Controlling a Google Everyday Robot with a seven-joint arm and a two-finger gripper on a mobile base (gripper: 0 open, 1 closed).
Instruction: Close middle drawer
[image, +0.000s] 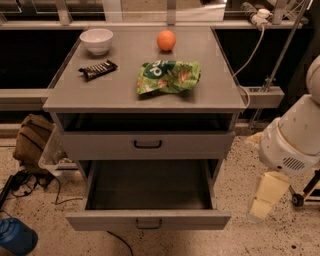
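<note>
The middle drawer (148, 219) of the grey cabinet (125, 95) is pulled far out. It has a low front panel with a small black centre handle, and it looks empty inside. Above it, the taller-fronted top drawer (148, 145) with a larger black handle sits nearly flush. My gripper (264, 200) hangs pale cream below the white arm housing (292, 140). It is to the right of the open drawer's front right corner, apart from it and holding nothing that shows. The lowest drawer is hidden under the open one.
On the cabinet top lie a white bowl (96, 40), an orange (166, 40), a dark snack bar (97, 69) and a green chip bag (169, 76). A brown bag (31, 140), cables and a blue object (16, 239) are on the floor at left. A wheeled stand (305, 192) is at right.
</note>
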